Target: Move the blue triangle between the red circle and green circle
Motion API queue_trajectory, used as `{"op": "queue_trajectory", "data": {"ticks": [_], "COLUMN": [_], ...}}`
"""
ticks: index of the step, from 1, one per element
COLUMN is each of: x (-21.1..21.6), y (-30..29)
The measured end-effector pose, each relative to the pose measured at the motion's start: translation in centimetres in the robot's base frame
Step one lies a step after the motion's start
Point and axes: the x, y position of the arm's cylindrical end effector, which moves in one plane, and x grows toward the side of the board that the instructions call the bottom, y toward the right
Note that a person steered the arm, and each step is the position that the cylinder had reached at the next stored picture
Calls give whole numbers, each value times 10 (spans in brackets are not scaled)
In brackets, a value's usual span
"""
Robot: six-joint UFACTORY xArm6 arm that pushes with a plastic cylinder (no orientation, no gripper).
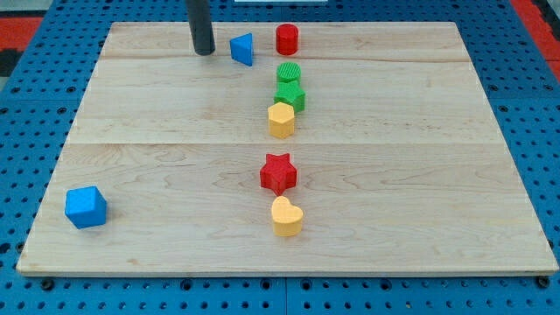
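In the camera view, a wooden board (157,105) is seen lying on a blue perforated table (35,87). My tip (205,52) is set down near the view's top, just to the view's left of the blue triangle (242,49), with a narrow gap between them. No pincer is carried by the rod, so no spread or pressed state can be told. The red circle (287,39) is placed just to the view's right of the triangle. Below it, the green circle (289,73) is found touching a green star (290,94), and a yellow hexagon (281,120) lies against that star. Farther down, a red star (279,173) and a yellow heart (286,216) are seen. A blue cube (86,207) is seen well apart, at the view's bottom left.
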Motion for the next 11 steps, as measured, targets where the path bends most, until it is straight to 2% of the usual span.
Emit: {"op": "queue_trajectory", "data": {"ticks": [1, 4, 7, 11], "x": [-13, 4, 24, 61], "y": [29, 70, 53, 66]}}
